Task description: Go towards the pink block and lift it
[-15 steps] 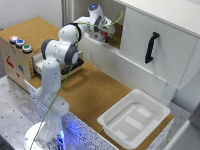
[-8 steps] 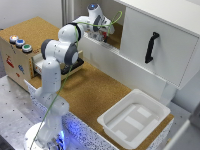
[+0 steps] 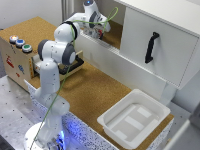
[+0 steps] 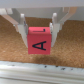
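white arm (image 3: 55, 65) — reaching into cabinet (image 3: 150, 45)

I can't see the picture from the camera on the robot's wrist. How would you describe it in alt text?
A pink block with a black letter A on its face sits between the two fingers of the robot's gripper, which close against its sides. Beneath it is a brown cork-like surface, with a pale ledge along one edge.

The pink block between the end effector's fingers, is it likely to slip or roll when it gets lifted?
The pink block has flat faces and square edges, so it probably won't roll. It looks rigid, so it likely won't deform between the fingers. It is small and probably light; the end effector straddles only its upper part, so slipping seems possible.
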`<state>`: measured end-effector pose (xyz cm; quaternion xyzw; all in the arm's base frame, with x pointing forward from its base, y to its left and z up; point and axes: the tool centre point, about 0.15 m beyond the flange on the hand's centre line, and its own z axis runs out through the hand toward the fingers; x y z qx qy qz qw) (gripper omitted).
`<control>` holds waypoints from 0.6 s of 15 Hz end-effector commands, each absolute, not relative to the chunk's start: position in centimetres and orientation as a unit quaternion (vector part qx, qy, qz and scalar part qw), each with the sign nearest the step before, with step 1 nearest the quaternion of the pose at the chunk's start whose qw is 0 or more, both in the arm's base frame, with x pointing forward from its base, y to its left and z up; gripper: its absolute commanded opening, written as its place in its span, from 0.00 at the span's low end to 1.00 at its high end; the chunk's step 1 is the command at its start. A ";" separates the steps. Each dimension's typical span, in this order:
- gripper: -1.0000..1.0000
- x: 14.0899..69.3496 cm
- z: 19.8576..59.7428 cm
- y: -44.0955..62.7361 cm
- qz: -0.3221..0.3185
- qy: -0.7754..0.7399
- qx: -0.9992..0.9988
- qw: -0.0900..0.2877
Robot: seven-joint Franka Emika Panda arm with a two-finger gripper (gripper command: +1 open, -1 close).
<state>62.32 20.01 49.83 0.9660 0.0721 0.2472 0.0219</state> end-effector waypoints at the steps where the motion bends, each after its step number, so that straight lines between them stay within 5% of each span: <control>1: 0.00 55.1 50.3 21.9 0.263 0.068 0.962 0.009; 9: 0.00 48.0 50.0 29.8 0.197 0.132 0.971 -0.020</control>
